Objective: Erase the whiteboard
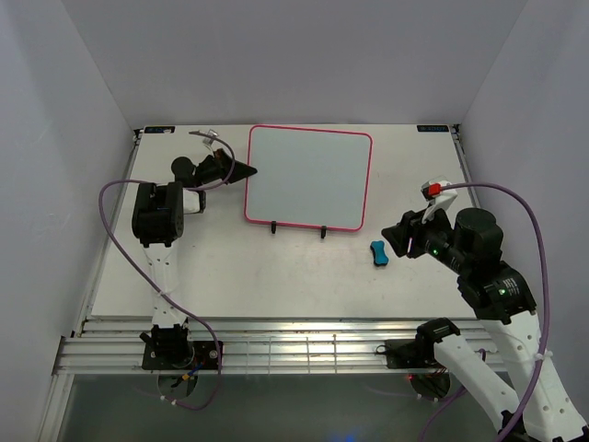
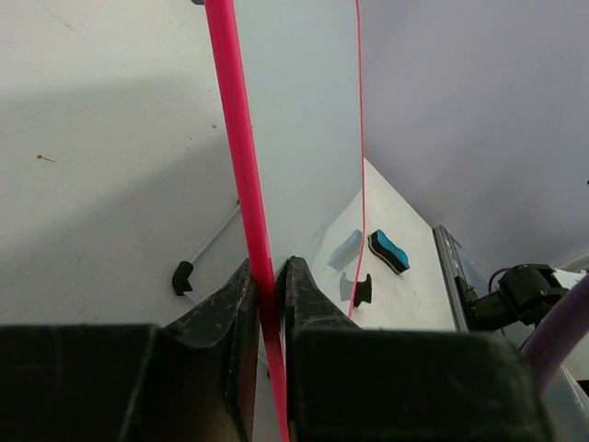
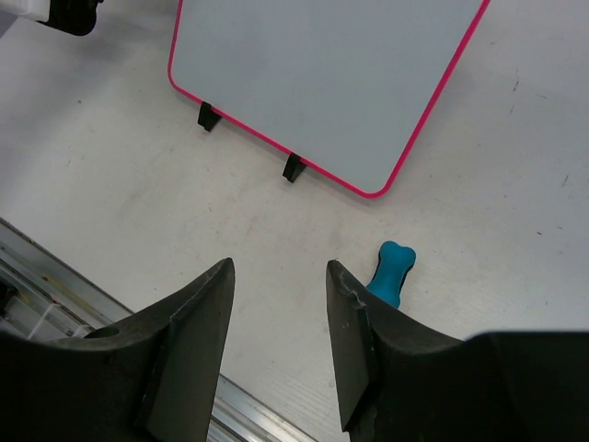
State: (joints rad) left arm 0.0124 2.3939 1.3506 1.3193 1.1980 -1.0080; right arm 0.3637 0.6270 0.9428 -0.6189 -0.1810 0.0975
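We record one whiteboard (image 1: 309, 178), blank and pink-framed, propped on black stand feet (image 1: 274, 227) at the far middle of the tabletop (image 1: 230, 276). The left gripper (image 2: 269, 281) pinches the board's left frame edge. The right gripper (image 3: 279, 273) is spread and holds nothing, above the tabletop near a blue eraser (image 1: 379, 252).

A white table (image 1: 230, 276) carries the propped whiteboard (image 1: 308, 175) and a blue eraser (image 1: 379, 252).
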